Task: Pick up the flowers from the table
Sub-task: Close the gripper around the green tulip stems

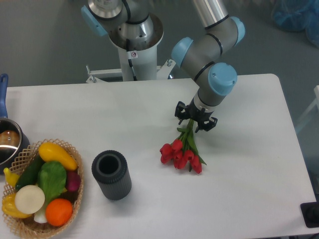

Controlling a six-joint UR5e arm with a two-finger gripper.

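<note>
The flowers (182,152), a small bunch of red tulips with green stems, lie on the white table (249,169) right of centre. The blooms point toward the front edge and the stems run back and up to the right. My gripper (194,121) points down over the far end of the stems, one finger on each side of them. The jaws are still a little apart and the fingertips are in view. The bunch rests on the tabletop.
A black ribbed cylinder (111,175) stands upright left of the flowers. A wicker basket (78,160) of vegetables sits at the front left corner. A metal pot (7,143) with a blue handle is at the left edge. The robot base (134,45) is behind the table.
</note>
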